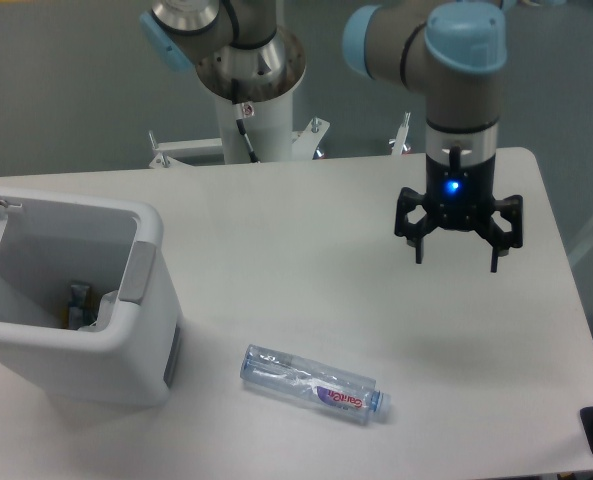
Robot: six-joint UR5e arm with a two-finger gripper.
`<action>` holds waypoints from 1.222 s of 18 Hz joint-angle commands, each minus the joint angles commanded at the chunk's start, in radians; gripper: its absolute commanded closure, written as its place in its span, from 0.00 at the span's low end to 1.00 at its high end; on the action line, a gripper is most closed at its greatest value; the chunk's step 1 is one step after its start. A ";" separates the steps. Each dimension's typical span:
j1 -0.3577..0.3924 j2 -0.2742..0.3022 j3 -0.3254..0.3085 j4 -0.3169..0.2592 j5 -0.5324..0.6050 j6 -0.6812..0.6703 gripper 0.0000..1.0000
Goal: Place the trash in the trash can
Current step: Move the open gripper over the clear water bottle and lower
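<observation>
White bench [276, 230] on grey floor: the trash can [71, 300] sits at its left edge, lid up, and the bottle [314, 384] lies flat near the front edge. The gripper [458, 255] hangs above the right side, jaws wide and empty. Best approach: descend over the bottle's midsection, jaws across its width.

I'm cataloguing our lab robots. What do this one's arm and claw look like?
The arm is made of grey tubes with pale blue joint caps. The claw is black, with two thin prongs and a glowing blue light on its body.
</observation>
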 joint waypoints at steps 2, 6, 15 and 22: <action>-0.002 -0.018 0.002 -0.002 0.023 0.008 0.00; -0.005 -0.034 -0.002 0.001 0.051 0.008 0.00; -0.171 -0.083 -0.008 0.177 0.035 0.002 0.00; -0.279 -0.140 -0.037 0.244 0.035 0.211 0.00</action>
